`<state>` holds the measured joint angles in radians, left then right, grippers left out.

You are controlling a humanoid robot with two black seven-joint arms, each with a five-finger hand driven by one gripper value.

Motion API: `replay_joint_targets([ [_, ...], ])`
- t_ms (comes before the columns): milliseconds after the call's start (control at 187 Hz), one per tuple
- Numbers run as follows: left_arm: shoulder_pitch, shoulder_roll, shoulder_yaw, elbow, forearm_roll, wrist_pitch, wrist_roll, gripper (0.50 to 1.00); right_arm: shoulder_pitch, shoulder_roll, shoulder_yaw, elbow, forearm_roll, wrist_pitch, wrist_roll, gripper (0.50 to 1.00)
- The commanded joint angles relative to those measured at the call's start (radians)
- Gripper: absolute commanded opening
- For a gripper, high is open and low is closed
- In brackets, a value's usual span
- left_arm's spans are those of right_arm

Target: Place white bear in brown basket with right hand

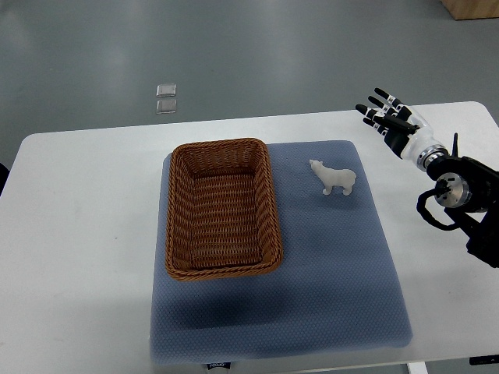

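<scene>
White bear (334,178): small figurine, standing upright on blue mat (327,280), just right of brown basket (223,208), not touching it. Right hand (390,119) w/ fingers spread, holding nothing, over white tabletop (86,210) up-right of bear, well apart.

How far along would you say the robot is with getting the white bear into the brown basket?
Nothing looks done yet. The white bear stands on the blue mat, to the right of the brown basket, which holds nothing. The right robot hand is open above the table's far right, apart from the bear. Reaching, grasping, carrying and releasing all remain.
</scene>
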<state>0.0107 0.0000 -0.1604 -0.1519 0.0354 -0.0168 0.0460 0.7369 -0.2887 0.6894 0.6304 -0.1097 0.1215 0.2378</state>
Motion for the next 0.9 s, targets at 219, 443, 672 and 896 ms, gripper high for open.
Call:
replay_joint_targets([
  [219,0.0,0.0,0.001,0.0,0.0,0.0,0.0,1.0,0.001,-0.003,-0.002,0.0,-0.038,0.032,0.0,0.926],
  [443,0.0,0.0,-0.001,0.0,0.0,0.0,0.0,1.0,0.002,-0.009,0.001,0.0,-0.105,0.035,0.0,0.926],
  [672,0.0,0.0,-0.001,0.0,0.0,0.0,0.0,1.0,0.004,-0.017,0.001,0.002,-0.18,0.081,0.0,0.926],
  [896,0.0,0.0,0.001,0.0,0.0,0.0,0.0,1.0,0.007,-0.02,-0.001,0.011,-0.288,0.087,0.002,0.926],
])
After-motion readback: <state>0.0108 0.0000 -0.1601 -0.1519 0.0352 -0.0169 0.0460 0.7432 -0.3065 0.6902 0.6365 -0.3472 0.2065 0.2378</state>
